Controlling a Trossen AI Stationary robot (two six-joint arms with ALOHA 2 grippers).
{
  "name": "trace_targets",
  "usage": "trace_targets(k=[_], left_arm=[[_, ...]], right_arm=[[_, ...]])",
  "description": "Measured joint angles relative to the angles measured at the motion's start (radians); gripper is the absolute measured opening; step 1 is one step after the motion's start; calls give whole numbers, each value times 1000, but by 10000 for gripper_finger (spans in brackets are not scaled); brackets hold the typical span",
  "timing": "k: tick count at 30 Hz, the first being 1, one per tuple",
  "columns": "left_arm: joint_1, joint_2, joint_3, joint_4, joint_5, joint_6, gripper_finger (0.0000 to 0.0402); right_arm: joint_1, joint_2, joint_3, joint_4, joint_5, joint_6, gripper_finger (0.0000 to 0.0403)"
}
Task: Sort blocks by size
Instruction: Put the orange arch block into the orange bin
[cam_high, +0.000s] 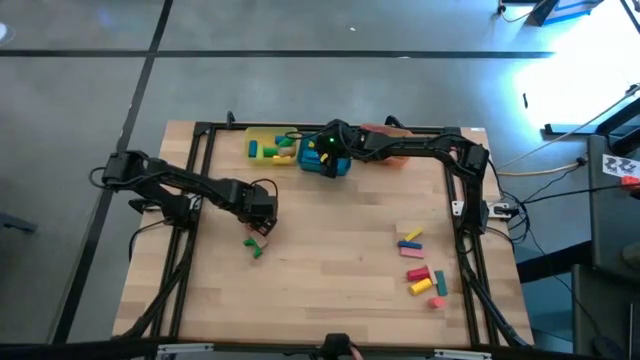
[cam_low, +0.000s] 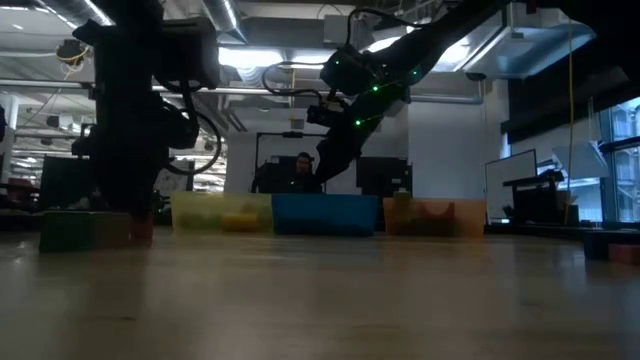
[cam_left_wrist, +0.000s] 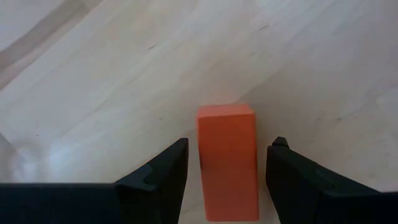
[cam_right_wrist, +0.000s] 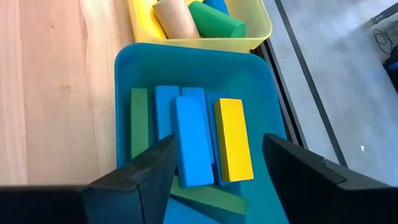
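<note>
Blocks (cam_high: 421, 262) are split among three places. A loose cluster lies on the table (cam_high: 330, 270) near the right edge, a few more sit by the left gripper (cam_high: 262, 216), and the rest are already binned in the trays at the far edge.

Left gripper: fingers (cam_left_wrist: 158, 177) open, straddling an orange block (cam_left_wrist: 227, 160) that lies flat on the wood, with a gap visible on both sides. Risk: the block sits slightly nearer one finger, so closing may push or twist it before both pads make contact. A shallow grip near the block's end could let it pivot out during the lift.

Right gripper (cam_right_wrist: 214, 171): fingers open and empty, hovering over the teal tray (cam_right_wrist: 130, 68). Risk: descending here could strike the stacked bars or catch the tray wall and shift the tray against the yellow tray (cam_right_wrist: 261, 31).

Appearance: the teal tray holds long flat bars, namely blue bars (cam_right_wrist: 191, 140), a yellow bar (cam_right_wrist: 232, 138) and green bars (cam_right_wrist: 139, 121). The yellow tray holds a tan cylinder (cam_right_wrist: 176, 20) and a green cylinder (cam_right_wrist: 216, 20). Faces are smooth and painted, so grip may be slippery.
</note>
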Motion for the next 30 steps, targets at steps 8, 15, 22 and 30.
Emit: trace_targets(k=[8,15,22,30], left_arm=[[0,6,-1,9,-15,2,182],[0,15,-6,23,-15,3,182],[0,14,-92,154,-17,-1,182],[0,11,-113,166,-25,-6,176]], right_arm=[[0,0,0,0,0,0,241],[0,0,0,0,0,0,241],[1,-1,0,-8,0,0,241],[2,-27,0,-19,55,-11,241]])
